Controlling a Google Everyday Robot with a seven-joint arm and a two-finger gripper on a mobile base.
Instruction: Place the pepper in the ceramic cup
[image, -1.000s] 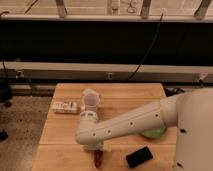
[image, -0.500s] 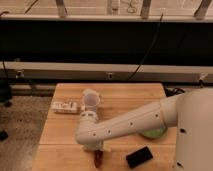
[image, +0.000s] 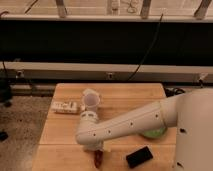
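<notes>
Reaching across the wooden table from the right, the robot's white arm bends down at its wrist near the table's front edge. The gripper sits below that wrist, low over the tabletop, directly above a small red pepper that lies on the wood near the front edge. Whether the gripper has the pepper in its grasp or merely hangs over it cannot be told from this view.

The white ceramic cup stands upright farther back on the table, behind the wrist and apart from the pepper. Just left of the cup lies a small flat white packet. A black rectangular object rests on the table to the right of the pepper, near the front edge. A green object shows partly from under the arm on the right side of the table.
</notes>
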